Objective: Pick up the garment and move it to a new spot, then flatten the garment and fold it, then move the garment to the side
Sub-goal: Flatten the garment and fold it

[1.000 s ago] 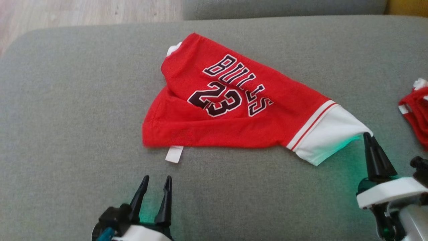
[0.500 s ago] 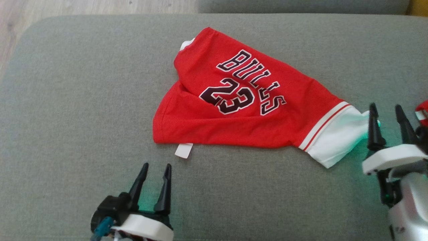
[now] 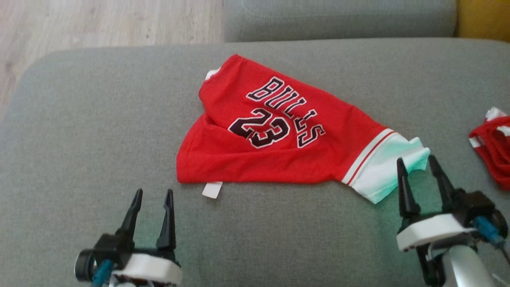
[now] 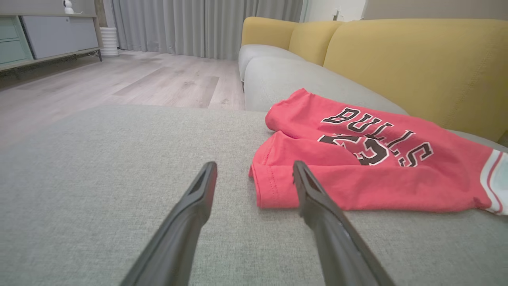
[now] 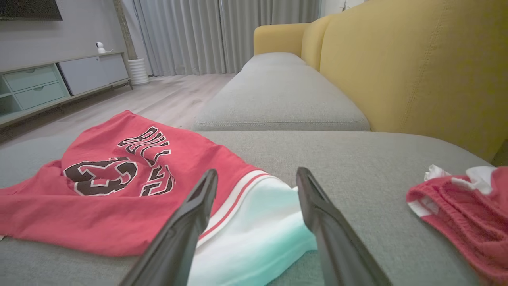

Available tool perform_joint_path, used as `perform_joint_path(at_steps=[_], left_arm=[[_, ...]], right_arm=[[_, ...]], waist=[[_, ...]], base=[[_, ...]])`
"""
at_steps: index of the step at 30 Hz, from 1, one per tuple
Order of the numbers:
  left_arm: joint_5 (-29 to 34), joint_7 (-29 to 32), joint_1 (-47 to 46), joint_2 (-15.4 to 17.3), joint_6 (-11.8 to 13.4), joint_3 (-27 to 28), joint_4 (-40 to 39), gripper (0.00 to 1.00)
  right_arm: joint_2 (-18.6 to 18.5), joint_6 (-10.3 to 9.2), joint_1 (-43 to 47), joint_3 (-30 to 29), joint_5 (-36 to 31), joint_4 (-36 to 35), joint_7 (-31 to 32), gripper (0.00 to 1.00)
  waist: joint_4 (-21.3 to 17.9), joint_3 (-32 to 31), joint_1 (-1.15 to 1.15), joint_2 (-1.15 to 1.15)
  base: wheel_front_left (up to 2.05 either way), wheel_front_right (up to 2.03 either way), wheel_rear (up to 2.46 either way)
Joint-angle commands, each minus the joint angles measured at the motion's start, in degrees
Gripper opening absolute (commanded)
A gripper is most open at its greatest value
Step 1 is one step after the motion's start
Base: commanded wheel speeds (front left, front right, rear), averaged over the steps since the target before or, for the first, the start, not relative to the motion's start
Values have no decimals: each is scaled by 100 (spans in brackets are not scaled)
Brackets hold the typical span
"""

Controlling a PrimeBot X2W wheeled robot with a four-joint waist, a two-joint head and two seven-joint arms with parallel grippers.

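The garment (image 3: 279, 143), a red jersey with dark lettering, lies rumpled and partly doubled over on the grey cushion (image 3: 79, 139). In the head view its long axis runs from about 10 o'clock to about 4 o'clock. Its white band (image 3: 388, 169) is the end at 4 o'clock, and a small white label (image 3: 212, 189) pokes out under the near red edge. The right gripper (image 3: 416, 158) is the nearer one. Its fingers are spread and empty, with the tips right at the white band, which sits at 12 o'clock from them, just ahead and between the two fingers in the right wrist view. The left gripper (image 3: 154, 192) is likewise spread with nothing in it. The jersey's near red corner lies at about 1 o'clock from it, with bare cushion between. A second red piece of clothing (image 3: 492, 155) lies apart at 3 o'clock from the jersey. Flattening likely calls for each arm to take its own end and pull along that axis, and the left has farther to reach.
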Motion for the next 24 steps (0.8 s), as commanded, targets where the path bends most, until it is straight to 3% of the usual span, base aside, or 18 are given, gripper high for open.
perform_joint_path(at_steps=[1,14,24], left_arm=[[41,-29,72,8,43,225,-155,100],[-76,-29,441,8,9,358,-137,100],[-762,-29,-194,8,-153,-59,190,100]], right_arm=[[35,-4,-21,120,-45,-188,-37,100],[214,-4,277,207,-18,-49,-38,100],[191,-4,-52,368,39,-201,-38,100]], waist=[[-3,-150,0,0],[-85,-449,0,0],[-281,197,0,0]], base=[[0,0,0],[0,0,0],[0,0,0]])
